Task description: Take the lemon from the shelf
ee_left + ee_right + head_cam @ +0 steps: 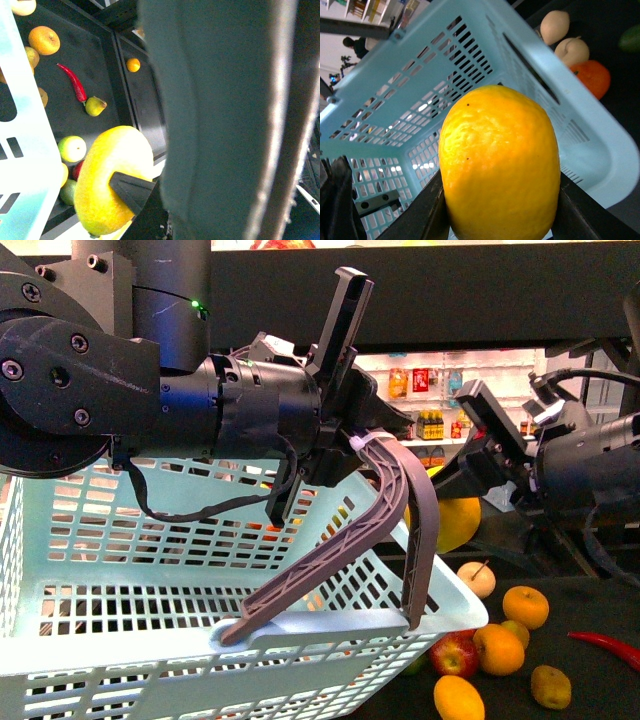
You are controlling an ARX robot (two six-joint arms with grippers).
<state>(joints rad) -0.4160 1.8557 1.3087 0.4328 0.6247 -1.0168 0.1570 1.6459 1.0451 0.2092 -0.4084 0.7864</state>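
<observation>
My right gripper (pixel 455 485) is shut on the lemon (pixel 457 522), a large yellow fruit, and holds it in the air just beyond the right rim of the light-blue basket (pixel 150 630). In the right wrist view the lemon (pixel 500 162) fills the space between the two black fingers, with the basket (pixel 430 85) behind it. My left gripper (pixel 365 445) is shut on the basket's grey handle (pixel 400 500), which fills the left wrist view (pixel 225 120); the lemon (pixel 112 180) shows there too. The black shelf tray (pixel 590 610) lies below at the right.
On the shelf tray lie oranges (pixel 525 606), a red apple (pixel 455 653), a pale pear (pixel 477 578), a small brownish fruit (pixel 551 686) and a red chili (pixel 608 645). White wall shelves of bottles (pixel 430 400) stand far behind.
</observation>
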